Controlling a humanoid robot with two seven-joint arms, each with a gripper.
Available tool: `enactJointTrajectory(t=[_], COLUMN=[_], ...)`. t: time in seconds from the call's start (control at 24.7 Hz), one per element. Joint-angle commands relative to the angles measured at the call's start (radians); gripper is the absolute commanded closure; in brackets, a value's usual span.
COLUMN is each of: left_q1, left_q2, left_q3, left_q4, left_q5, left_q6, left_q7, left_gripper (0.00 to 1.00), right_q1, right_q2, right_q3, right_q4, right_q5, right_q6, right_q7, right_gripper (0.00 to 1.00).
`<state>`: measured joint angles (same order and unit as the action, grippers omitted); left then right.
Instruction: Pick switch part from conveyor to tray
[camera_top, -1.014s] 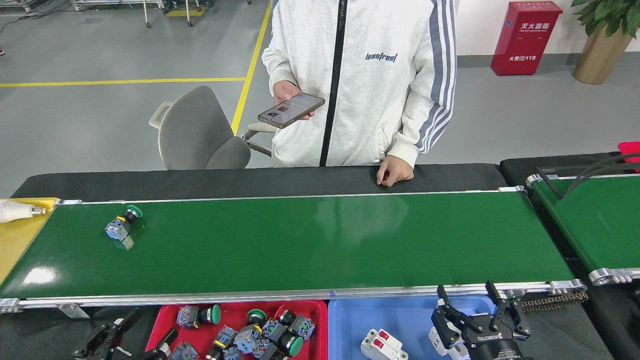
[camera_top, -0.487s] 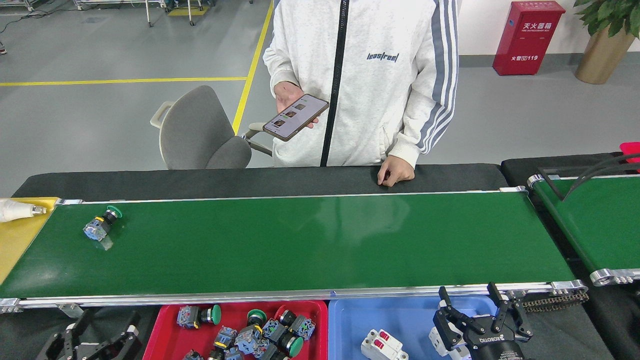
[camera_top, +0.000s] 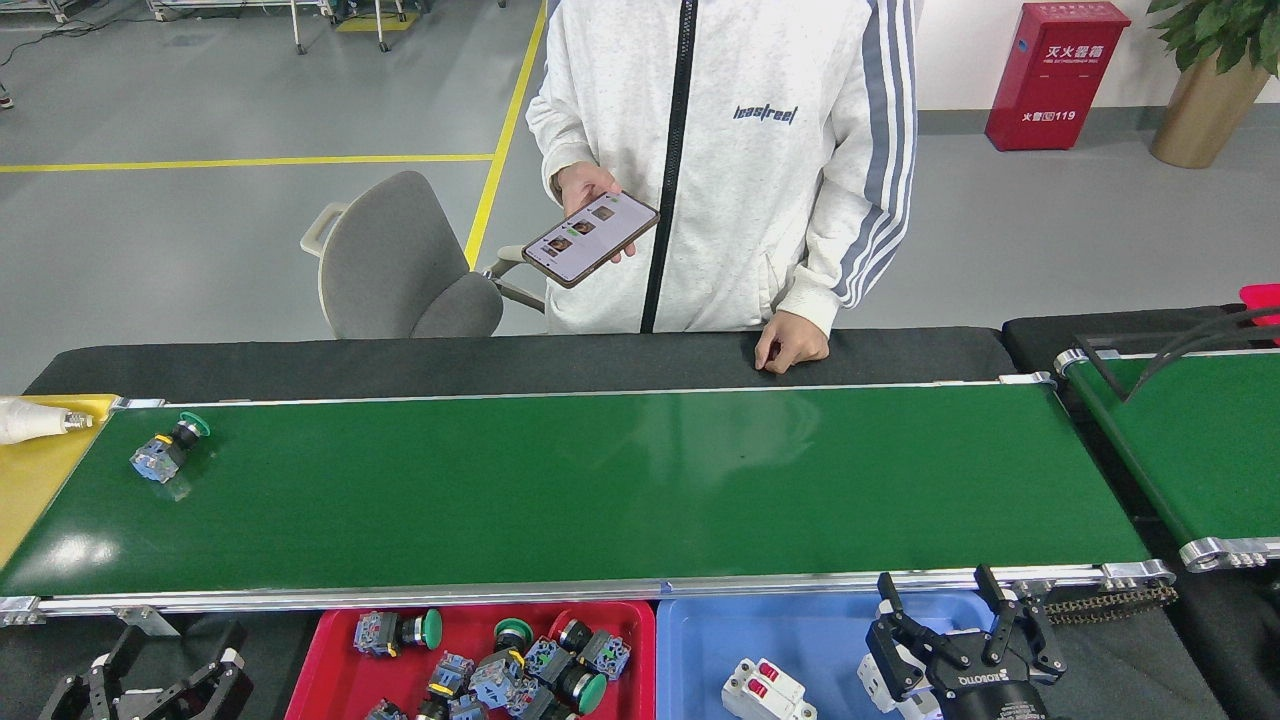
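A switch part (camera_top: 165, 452) with a green round cap and a blue-grey body lies on its side on the conveyor (camera_top: 620, 490), close to the belt's far left end. A red tray (camera_top: 335, 680) in front of the belt holds several similar switch parts. My left gripper (camera_top: 180, 642) is low at the bottom left, in front of the belt and left of the red tray; it is open and empty. My right gripper (camera_top: 935, 582) stands open over the blue tray (camera_top: 700, 640), with nothing between its fingers.
A yellow tray (camera_top: 30, 480) with a white bulb (camera_top: 35, 420) sits past the belt's left end. White breakers (camera_top: 765, 690) lie in the blue tray. A person stands behind the belt holding a phone (camera_top: 590, 238), one hand (camera_top: 790, 350) on the black edge. A second green belt (camera_top: 1200, 450) is at right.
The switch part has travelled left along the belt. My left gripper has shifted left, away from the red tray. The person's phone has dropped lower. My right gripper has barely moved.
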<state>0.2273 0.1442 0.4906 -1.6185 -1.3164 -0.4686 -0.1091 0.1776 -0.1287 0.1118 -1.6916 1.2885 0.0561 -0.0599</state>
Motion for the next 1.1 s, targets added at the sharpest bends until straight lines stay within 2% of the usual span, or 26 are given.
enactJointTrajectory(t=[0.0, 0.32, 0.65, 1.05], left_q1=[-0.008, -0.056, -0.062, -0.060], left_q2=[0.014, 0.034, 0.034, 0.046], left_q3=[0.013, 0.059, 0.204, 0.200], left_q4=[-0.014, -0.012, -0.015, -0.018], left_q5=[0.003, 0.003, 0.003, 0.002], left_q6=[0.002, 0.002, 0.007, 0.002], left_q7=[0.009, 0.009, 0.009, 0.009], left_gripper=[0.00, 0.00, 0.00, 0.00], right_q1=[-0.004, -0.004, -0.015, -0.010], right_q2=[0.001, 0.006, 0.003, 0.012], right_q3=[-0.011, -0.049, -0.041, -0.041], right_q4=[-0.023, -0.023, -0.026, -0.026], right_q5=[-0.001, -0.003, -0.003, -0.001], right_q6=[0.004, 0.002, -0.002, 0.002], right_q7=[-0.001, -0.003, -0.001, -0.001], right_gripper=[0.00, 0.00, 0.00, 0.00])
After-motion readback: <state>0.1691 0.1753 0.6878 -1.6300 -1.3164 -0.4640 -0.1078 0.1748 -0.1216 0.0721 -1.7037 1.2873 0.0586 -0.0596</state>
